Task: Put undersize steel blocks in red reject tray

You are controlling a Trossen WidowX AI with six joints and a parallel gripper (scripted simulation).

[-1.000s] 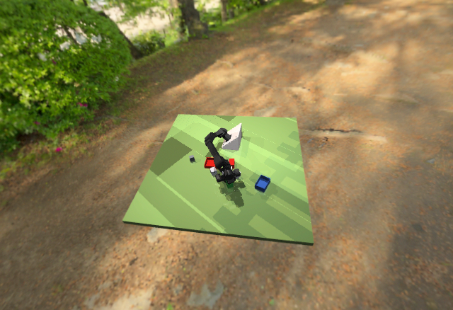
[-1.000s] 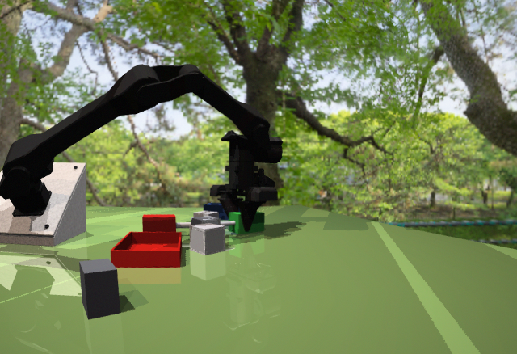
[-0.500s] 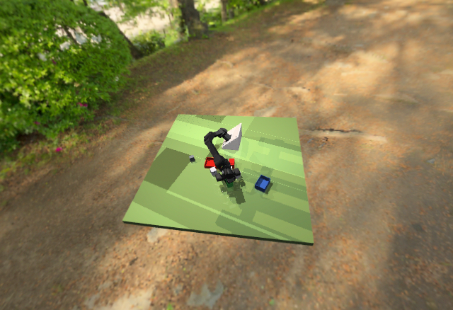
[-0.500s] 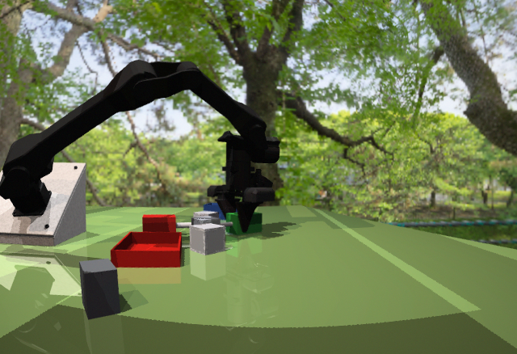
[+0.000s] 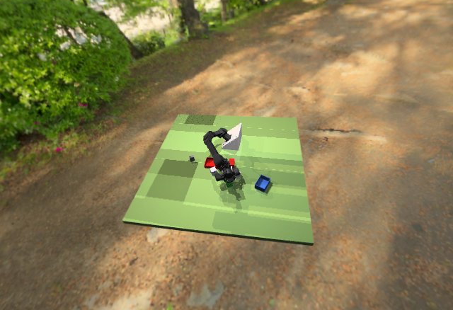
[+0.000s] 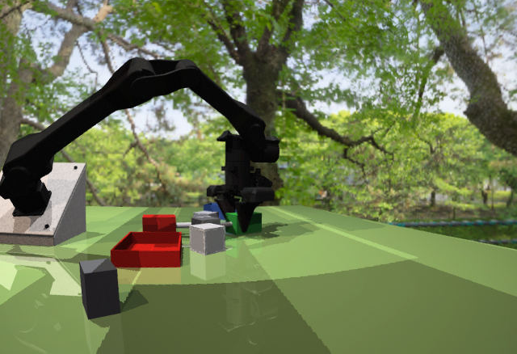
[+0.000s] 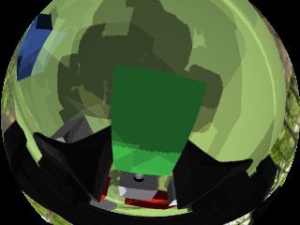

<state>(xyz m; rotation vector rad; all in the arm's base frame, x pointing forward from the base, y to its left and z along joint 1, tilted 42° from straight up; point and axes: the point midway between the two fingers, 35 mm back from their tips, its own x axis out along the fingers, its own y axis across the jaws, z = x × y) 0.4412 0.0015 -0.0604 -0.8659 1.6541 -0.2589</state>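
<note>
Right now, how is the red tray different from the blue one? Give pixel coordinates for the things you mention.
The red tray (image 5: 209, 165) (image 6: 145, 259) sits close beside the pale block (image 5: 213, 170) (image 6: 207, 239), while the blue tray (image 5: 262, 183) (image 7: 33, 49) stands apart from the blocks. In the top view, the red tray lies partly behind the arm; the blue tray is in full view there. Both are shallow, open-topped and upright on the green surface.
</note>
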